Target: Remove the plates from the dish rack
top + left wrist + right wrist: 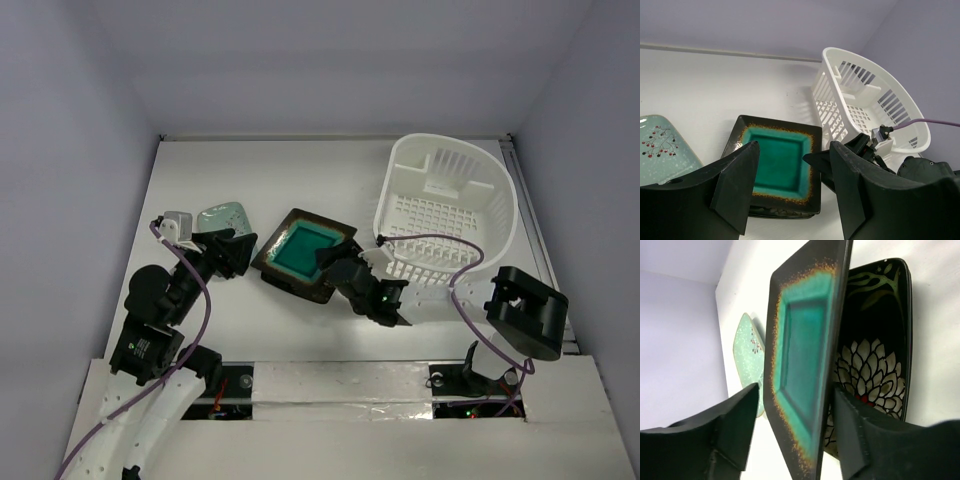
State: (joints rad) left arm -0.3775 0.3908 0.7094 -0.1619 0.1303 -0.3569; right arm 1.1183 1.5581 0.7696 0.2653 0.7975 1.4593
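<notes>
Three plates — mint (222, 217), teal (305, 250), black (875, 365) — are outside one dish rack (445, 205).

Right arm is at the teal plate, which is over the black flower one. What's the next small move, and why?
Probably back the open right gripper away a touch. It stands open at the rim of the teal plate, which is tilted just above the black flower plate, outside the dish rack, so the stacking looks nearly done.

The dish rack (505, 210) stood at the upper right of the overhead view, and left of it, mid-frame, the upper plate (303, 250) lay tilted on the lower plate (875, 365), with the third plate (225, 218) further left, apart from both.
</notes>
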